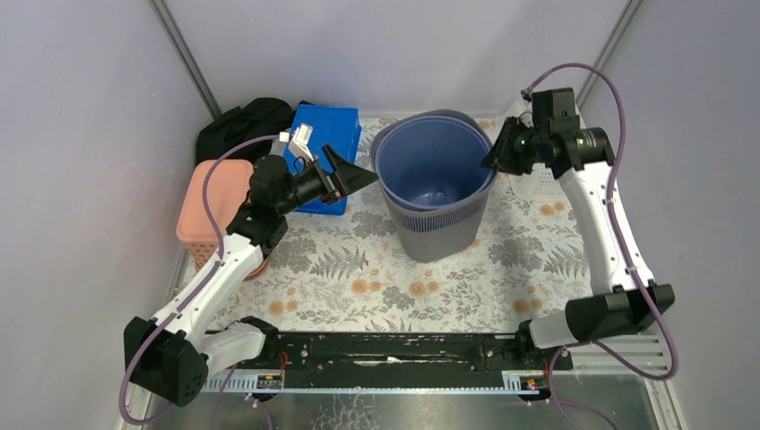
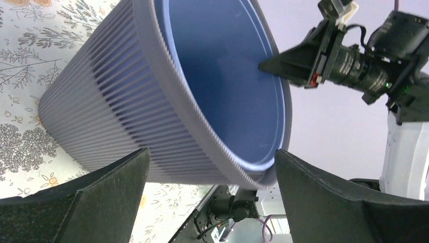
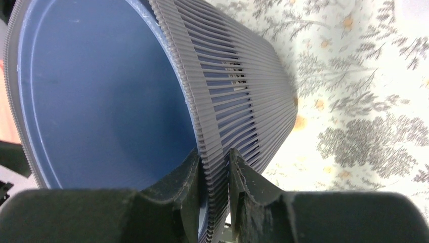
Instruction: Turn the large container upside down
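Top external view, as I read it: my left gripper [image 1: 363, 179] hangs spread wide just beside the left rim of the large container [image 1: 439, 235], which sits mouth up mid-table on the floral cloth [image 1: 358, 269]. At its right rim my right gripper [image 1: 491, 159] pinches the ribbed wall, 1 finger inside, 1 outside

Pale lilac walls [image 1: 81, 107], floral tablecloth [image 1: 358, 287], metal corner poles [image 1: 184, 54]

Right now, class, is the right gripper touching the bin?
Touching. The right wrist view shows the right gripper clamped on the rim of the bin, one finger inside, one outside, with no gap.
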You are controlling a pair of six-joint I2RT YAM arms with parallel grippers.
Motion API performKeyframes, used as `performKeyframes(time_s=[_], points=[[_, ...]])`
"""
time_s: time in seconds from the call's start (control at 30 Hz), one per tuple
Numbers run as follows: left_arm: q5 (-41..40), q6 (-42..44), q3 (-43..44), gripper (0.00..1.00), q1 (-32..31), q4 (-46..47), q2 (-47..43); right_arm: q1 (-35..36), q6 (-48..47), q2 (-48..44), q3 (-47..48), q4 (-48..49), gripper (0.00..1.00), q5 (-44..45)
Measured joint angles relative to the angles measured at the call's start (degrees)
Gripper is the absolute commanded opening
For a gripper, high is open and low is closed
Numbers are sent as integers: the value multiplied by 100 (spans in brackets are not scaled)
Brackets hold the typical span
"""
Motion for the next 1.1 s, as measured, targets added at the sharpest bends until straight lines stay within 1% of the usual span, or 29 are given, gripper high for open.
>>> performKeyframes(time_s=[0.1,0.27,0.3,0.33,0.4,0.43,0.53,0.63,0.7,0.8,1.1], points=[[-17,-4,0,100,0,-118,-122,205,151,-505,-505,63,12,50],[-55,-48,0,100,-2,-256,-356,400,599,-1460,-1613,280,21,81],[-63,-55,0,100,-11,-282,-409,424,704,-1655,-1845,323,30,70],[-81,-68,0,100,-22,-302,-455,439,785,-1790,-1987,358,37,55],[-120,-85,0,100,-63,-328,-520,476,931,-2065,-2256,531,43,0],[-151,-90,0,100,-87,-339,-540,498,1036,-2177,-2361,632,49,-59],[-232,-98,0,100,-186,-376,-544,538,1244,-2490,-2636,879,60,-245],[-339,-107,11,100,-341,-496,-527,551,1360,-2693,-2754,1014,67,-409],[-435,-107,48,100,-450,-575,-474,553,1379,-2780,-2771,1084,70,-490],[-575,-103,153,100,-529,-649,-365,553,1370,-2876,-2771,1086,71,-568],[-916,2,398,100,-566,-686,-57,553,1180,-2983,-2870,1104,71,-1062]])
